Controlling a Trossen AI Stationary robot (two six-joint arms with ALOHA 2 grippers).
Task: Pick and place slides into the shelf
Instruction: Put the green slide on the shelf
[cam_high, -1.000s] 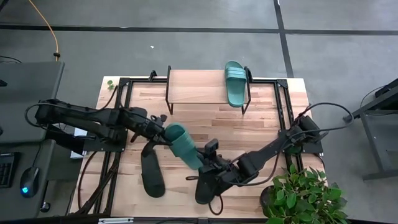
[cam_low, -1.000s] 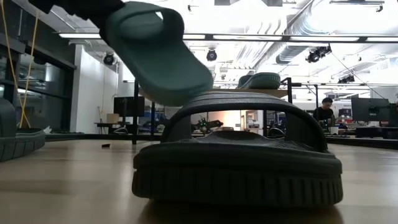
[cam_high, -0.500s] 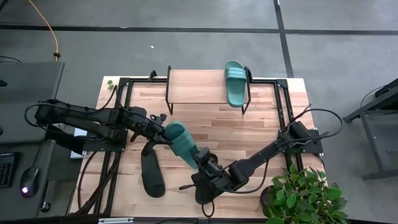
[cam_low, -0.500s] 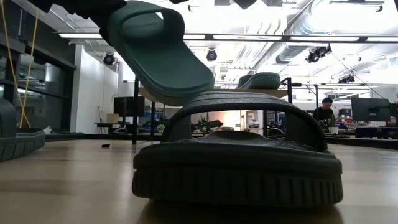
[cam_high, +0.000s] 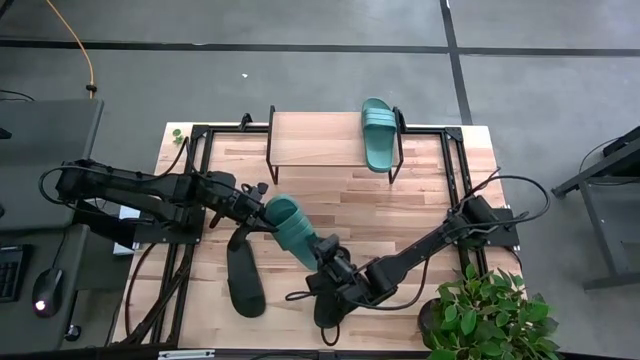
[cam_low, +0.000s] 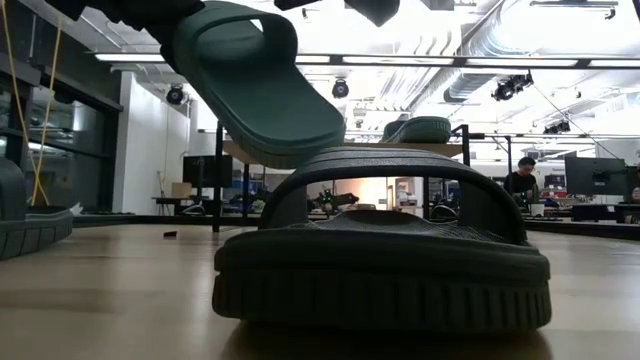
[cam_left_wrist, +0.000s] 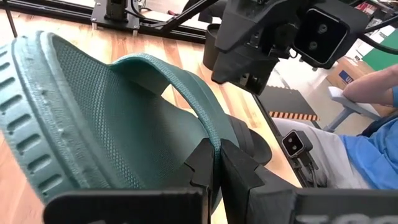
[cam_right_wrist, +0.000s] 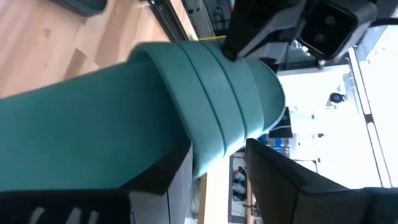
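- Looking from above, we cannot see the tips of the right claw, because they lie against the raised teal slide; the toe end of the black slide is covered by the right arm.
- In the low view the raised teal slide is cut off at the upper edge, and the left claw that carries it hardly shows.
- In the left wrist view the left claw is closed narrow on the ribbed strap of the raised teal slide, one finger on each side of the strap.
- In the right wrist view the fingers of the right claw stand on both sides of the slide's edge; we cannot tell if they press it.
- The raised teal slide hangs in the air over the middle of the worktop, its long axis going diagonally from the left claw down toward the right claw, tilted.
- The second teal slide lies on the right end of the shelf, its long axis across the plank.
- Another black slide lies flat on the worktop, just beside the left arm, with its length toward the front edge.
- A green plant stands at the front right corner, near the right arm.
- In the low view the near black slide fills the front and hides most of the worktop behind it.
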